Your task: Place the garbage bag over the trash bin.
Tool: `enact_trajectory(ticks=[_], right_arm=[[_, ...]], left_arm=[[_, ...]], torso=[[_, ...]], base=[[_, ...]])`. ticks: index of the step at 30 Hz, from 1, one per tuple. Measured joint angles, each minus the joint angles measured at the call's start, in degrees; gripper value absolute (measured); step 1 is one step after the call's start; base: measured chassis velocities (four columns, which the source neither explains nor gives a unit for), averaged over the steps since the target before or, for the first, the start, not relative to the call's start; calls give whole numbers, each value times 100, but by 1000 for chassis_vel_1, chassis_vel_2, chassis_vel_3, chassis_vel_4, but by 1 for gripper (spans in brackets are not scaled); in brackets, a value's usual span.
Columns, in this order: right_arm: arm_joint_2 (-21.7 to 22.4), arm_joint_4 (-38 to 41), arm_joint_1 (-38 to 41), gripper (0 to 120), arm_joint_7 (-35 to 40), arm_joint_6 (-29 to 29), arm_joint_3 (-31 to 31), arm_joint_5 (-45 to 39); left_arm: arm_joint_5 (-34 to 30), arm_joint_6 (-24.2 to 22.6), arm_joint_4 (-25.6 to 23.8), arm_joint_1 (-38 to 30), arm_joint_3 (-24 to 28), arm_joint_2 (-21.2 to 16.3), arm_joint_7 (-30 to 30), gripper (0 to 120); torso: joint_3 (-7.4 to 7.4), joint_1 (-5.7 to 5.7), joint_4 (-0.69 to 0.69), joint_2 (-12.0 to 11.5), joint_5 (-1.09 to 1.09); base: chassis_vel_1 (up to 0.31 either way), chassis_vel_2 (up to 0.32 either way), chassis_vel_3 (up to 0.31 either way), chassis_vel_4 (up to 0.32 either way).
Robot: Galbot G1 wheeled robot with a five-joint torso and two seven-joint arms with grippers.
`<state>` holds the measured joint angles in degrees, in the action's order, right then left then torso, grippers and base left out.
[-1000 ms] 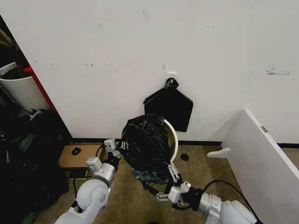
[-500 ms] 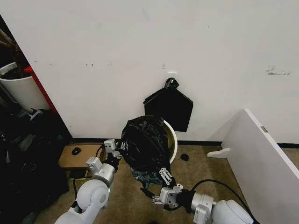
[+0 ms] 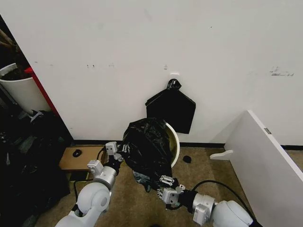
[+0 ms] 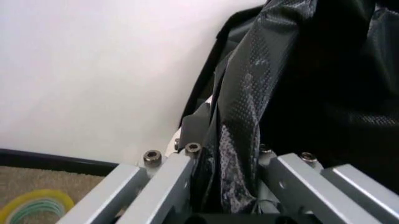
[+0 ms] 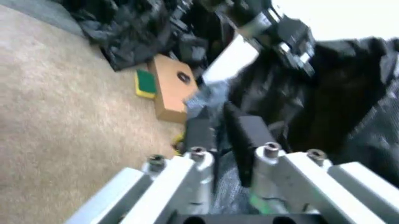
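Note:
The glossy black garbage bag [image 3: 147, 146] is draped over the tilted trash bin, whose white rim [image 3: 175, 141] shows on the right side. My left gripper [image 3: 117, 155] is shut on the bag's left edge, and the crinkled film [image 4: 240, 116] is pinched between its fingers [image 4: 171, 179]. My right gripper [image 3: 166, 183] is low in front of the bin at the bag's bottom edge. Its black pads [image 5: 201, 135] stand close together with thin bag film [image 5: 232, 184] between them. The bin's body is hidden under the bag.
A flat black bundle [image 3: 171, 109] hangs on the wall behind. A taller white bin [image 3: 19, 90] and dark bags [image 3: 28, 156] stand at the left. A wooden box [image 3: 78, 158] is by my left arm, a white board [image 3: 265, 151] leans at the right, and a tape roll [image 4: 34, 205] lies on the carpet.
My right gripper has moved left and back toward me along the bag's lower edge. The left gripper keeps its hold in the same place.

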<state>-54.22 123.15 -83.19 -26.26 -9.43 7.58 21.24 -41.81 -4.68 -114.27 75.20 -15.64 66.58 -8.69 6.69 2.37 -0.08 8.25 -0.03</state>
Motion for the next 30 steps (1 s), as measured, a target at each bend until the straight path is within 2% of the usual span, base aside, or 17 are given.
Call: enact_trajectory(ticks=[1, 9, 15, 20, 24, 26, 28, 30], right_arm=[[-14, -29, -14, 0, -75, -110, 19, 74], [-87, -211, -42, 0, -164, -392, 108, 313], [-112, -232, -54, 0, -207, -483, 123, 308], [-126, -60, -65, 0, -500, -780, 179, 27], [-94, 328, -96, 8, -213, -462, 161, -189], [-56, 394, -73, 20, 139, -144, 144, -177], [-38, 394, -64, 21, 242, -22, 139, -171], [13, 359, -38, 32, 403, 293, 135, -176]], left_arm=[[-42, -21, 0, -16, -1, 14, -33, 0], [-258, -119, -66, -51, 2, 55, -137, 0], [-326, -156, -110, -56, -4, 58, -163, 0], [-314, -169, -110, -53, -8, 41, -170, 0], [-241, -170, -88, -35, 12, 51, -171, 0], [-219, -170, -86, -29, 30, 73, -170, 0], [-215, -170, -86, -27, 35, 78, -170, 0], [-201, -170, -89, -13, 41, 85, -169, 0]], torso=[[0, 0, 0, 0, 0], [0, 0, 0, 0, 0], [0, 0, 0, 0, 0], [0, 0, 0, 0, 0], [0, 0, 0, 0, -1], [0, 0, 0, 0, 0], [0, 0, 0, 0, 0], [0, 0, 0, 0, -1]], base=[[0, 0, 0, 0], [0, 0, 0, 0], [0, 0, 0, 0], [0, 0, 0, 0], [0, 0, 0, 0], [0, 0, 0, 0], [0, 0, 0, 0], [0, 0, 0, 0]])
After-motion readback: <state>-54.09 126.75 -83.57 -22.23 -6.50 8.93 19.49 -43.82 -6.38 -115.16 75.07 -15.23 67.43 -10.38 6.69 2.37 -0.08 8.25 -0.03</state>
